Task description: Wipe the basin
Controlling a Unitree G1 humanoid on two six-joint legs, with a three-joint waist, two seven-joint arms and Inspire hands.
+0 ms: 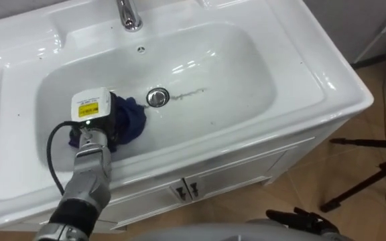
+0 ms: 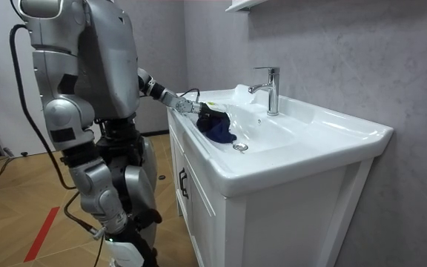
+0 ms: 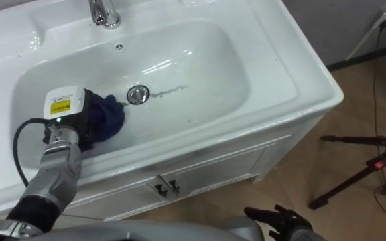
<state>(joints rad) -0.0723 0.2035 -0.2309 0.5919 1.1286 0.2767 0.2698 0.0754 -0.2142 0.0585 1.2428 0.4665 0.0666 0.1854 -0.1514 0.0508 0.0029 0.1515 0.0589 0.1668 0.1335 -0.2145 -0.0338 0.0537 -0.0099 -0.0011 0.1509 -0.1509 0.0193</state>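
Observation:
A white basin (image 1: 233, 67) is set in a white vanity, with a metal drain (image 1: 157, 97) at its middle. My left hand (image 1: 94, 114) reaches down into the basin's left part, just left of the drain. It is shut on a bunched dark blue cloth (image 1: 131, 120), which rests against the basin's bottom. From the room view, the cloth (image 2: 217, 126) droops from that hand (image 2: 196, 108) over the bowl. I stand upright in front of the vanity. My right hand (image 1: 303, 221) hangs low in front of the cabinet.
A chrome tap (image 1: 129, 15) stands at the back rim. A thin wet streak runs right from the drain. Cabinet doors (image 1: 186, 187) with small handles lie below the basin. A black tripod (image 1: 374, 167) stands on the wooden floor to the right.

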